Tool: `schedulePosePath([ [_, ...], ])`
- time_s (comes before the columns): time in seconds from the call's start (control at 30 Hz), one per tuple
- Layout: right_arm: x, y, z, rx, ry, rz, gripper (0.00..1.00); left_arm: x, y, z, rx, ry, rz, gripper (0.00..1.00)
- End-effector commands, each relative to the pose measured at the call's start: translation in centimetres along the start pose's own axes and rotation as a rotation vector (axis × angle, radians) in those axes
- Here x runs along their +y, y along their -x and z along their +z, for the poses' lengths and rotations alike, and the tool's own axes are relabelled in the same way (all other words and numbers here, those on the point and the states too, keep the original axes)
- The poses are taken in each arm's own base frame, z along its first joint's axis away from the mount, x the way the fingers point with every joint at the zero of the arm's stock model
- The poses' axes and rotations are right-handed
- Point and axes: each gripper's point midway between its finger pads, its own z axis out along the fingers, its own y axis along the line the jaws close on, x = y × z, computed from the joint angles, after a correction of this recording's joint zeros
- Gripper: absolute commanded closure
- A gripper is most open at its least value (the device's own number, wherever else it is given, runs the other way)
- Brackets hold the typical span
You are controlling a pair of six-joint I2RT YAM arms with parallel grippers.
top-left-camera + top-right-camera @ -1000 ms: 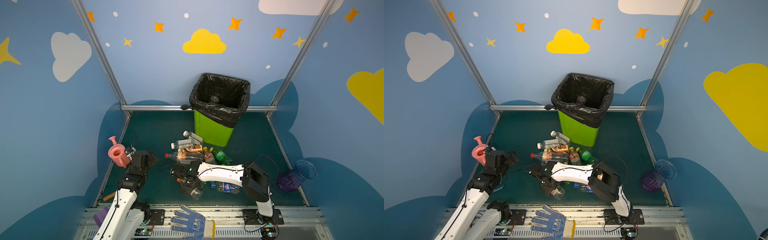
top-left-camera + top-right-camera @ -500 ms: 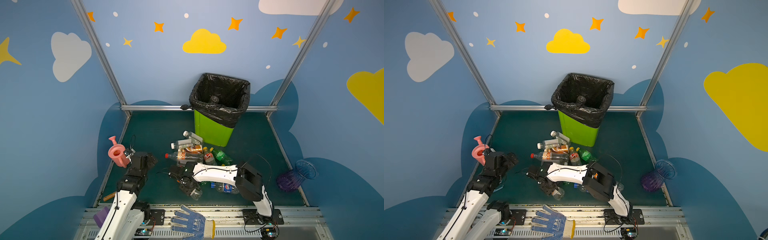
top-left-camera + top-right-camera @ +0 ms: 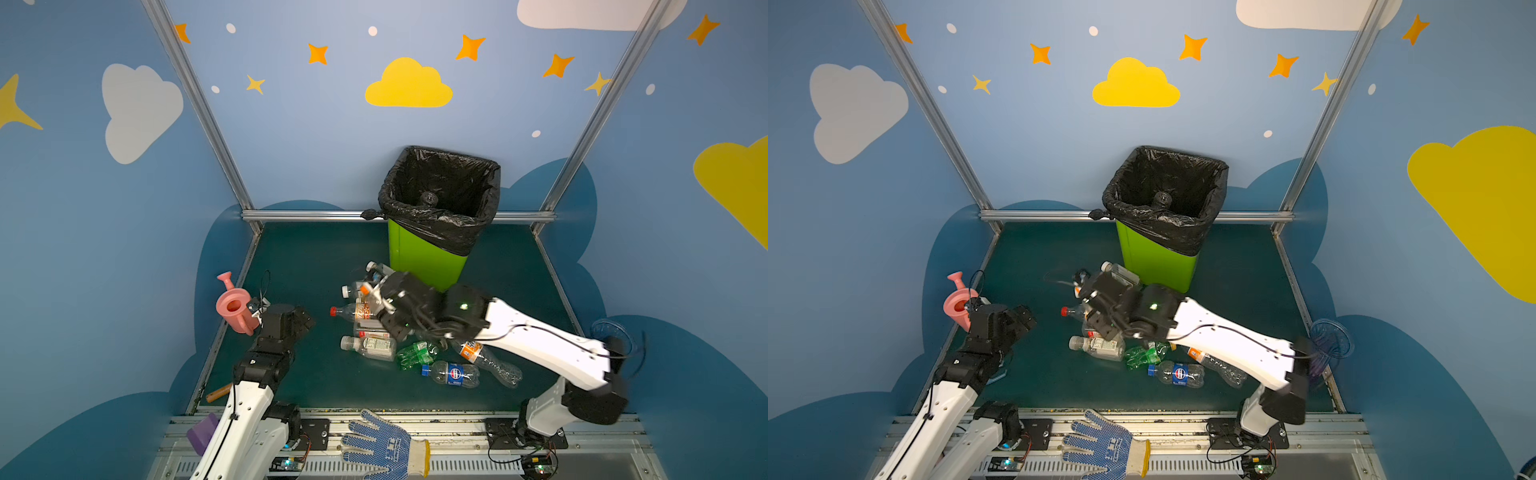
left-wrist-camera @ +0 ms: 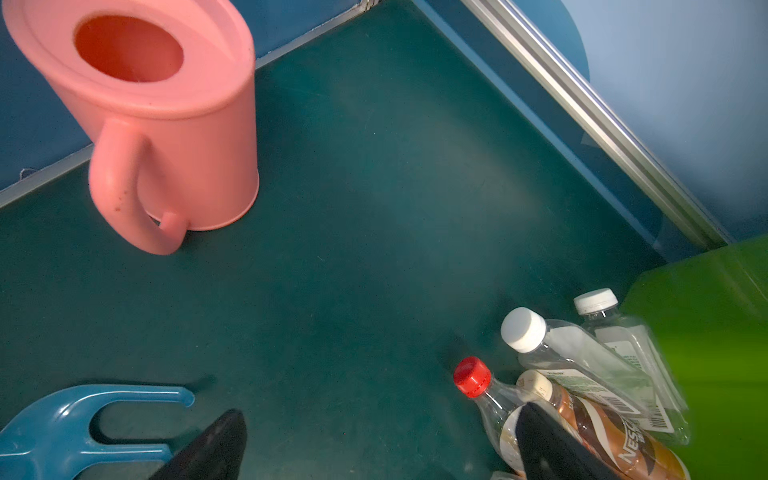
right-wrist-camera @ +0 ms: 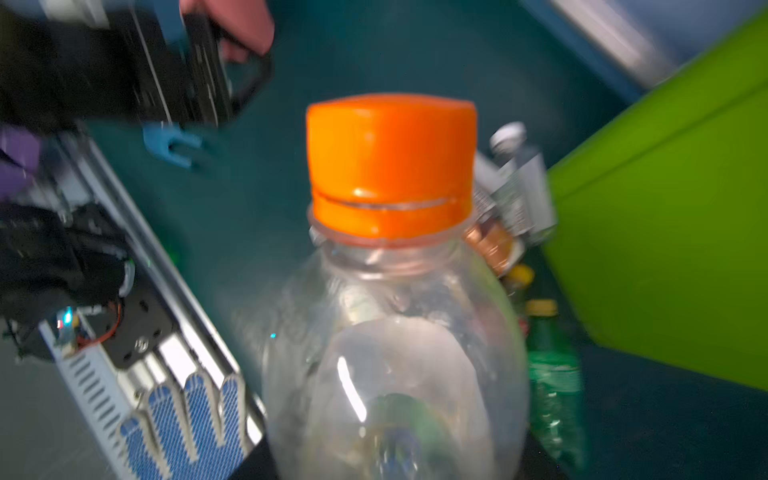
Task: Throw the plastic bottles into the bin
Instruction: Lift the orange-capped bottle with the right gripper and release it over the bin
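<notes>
My right gripper (image 3: 379, 300) is shut on a clear plastic bottle with an orange cap (image 5: 390, 166) and holds it above the pile, cap (image 3: 365, 288) pointing left. The bottle fills the middle of the right wrist view, and the fingers (image 5: 259, 463) show only at its edges. Several more bottles lie on the green floor in both top views: a red-capped one (image 3: 348, 311), a white-labelled one (image 3: 370, 345), a crushed green one (image 3: 415, 355) and a blue-labelled one (image 3: 453, 374). The green bin (image 3: 424, 266) with its black bag stands just behind. My left gripper (image 3: 305, 322) is open over bare floor, empty.
A pink watering can (image 3: 235, 307) stands by the left wall next to my left gripper. In the left wrist view, a blue plastic fork (image 4: 62, 428) lies beside the gripper. A blue dotted glove (image 3: 386, 444) rests on the front rail. A purple and blue see-through vase sits at the right wall.
My right gripper has shut on the orange-capped bottle and risen from the front of the pile toward the bin. The left arm has stayed put.
</notes>
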Motion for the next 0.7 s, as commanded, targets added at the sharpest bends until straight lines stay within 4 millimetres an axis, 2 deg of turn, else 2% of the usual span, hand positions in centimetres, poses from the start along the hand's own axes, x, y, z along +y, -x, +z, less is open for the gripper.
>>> schedulePosePath([
  [0.0,-7.4,9.3,-11.6,-0.394,-0.272,-0.101,0.55,-0.2,-0.3,0.6,0.008,-0.012,-0.005,0.0],
  [0.03,-8.3,11.5,-15.5,-0.51,-0.312,-0.136,0.55,-0.3,-0.5,0.8,0.015,-0.017,-0.006,0.0],
  [0.13,-9.6,15.2,-24.7,-0.799,-0.38,-0.205,0.55,-0.7,-0.6,1.2,0.031,-0.021,-0.008,0.0],
  [0.2,-10.5,15.8,-28.0,-0.905,-0.432,-0.232,0.54,-0.9,-0.5,1.2,0.034,-0.024,-0.009,0.0],
  [0.27,-11.7,16.0,-28.8,-0.931,-0.51,-0.246,0.53,-1.1,-0.3,1.2,0.033,-0.028,-0.009,0.0],
  [0.3,-12.2,16.0,-28.3,-0.92,-0.52,-0.242,0.52,-1.2,-0.2,1.1,0.031,-0.031,-0.009,0.0],
  [0.33,-13.1,15.9,-27.0,-0.887,-0.515,-0.22,0.52,-1.3,-0.1,1.0,0.03,-0.035,-0.007,0.0],
  [0.4,-16.2,15.0,-22.8,-0.775,-0.471,-0.126,0.51,-1.8,0.1,1.0,0.025,-0.053,-0.008,0.0],
  [0.47,-20.4,13.2,-16.4,-0.617,-0.392,0.03,0.5,-2.3,0.0,1.1,0.035,-0.07,-0.013,0.0],
  [0.53,-23.4,11.4,-10.8,-0.477,-0.3,0.155,0.48,-2.6,-0.1,1.2,0.045,-0.075,-0.016,0.0],
  [0.57,-24.8,10.4,-8.4,-0.412,-0.255,0.205,0.43,-2.7,-0.1,1.2,0.047,-0.078,-0.016,0.0],
  [0.63,-26.8,9.4,-6.3,-0.332,-0.252,0.269,0.36,-2.8,-0.1,1.2,0.051,-0.08,-0.013,0.0],
  [0.67,-27.4,9.6,-6.8,-0.334,-0.271,0.283,0.35,-2.8,-0.1,1.1,0.051,-0.078,-0.006,0.0],
])
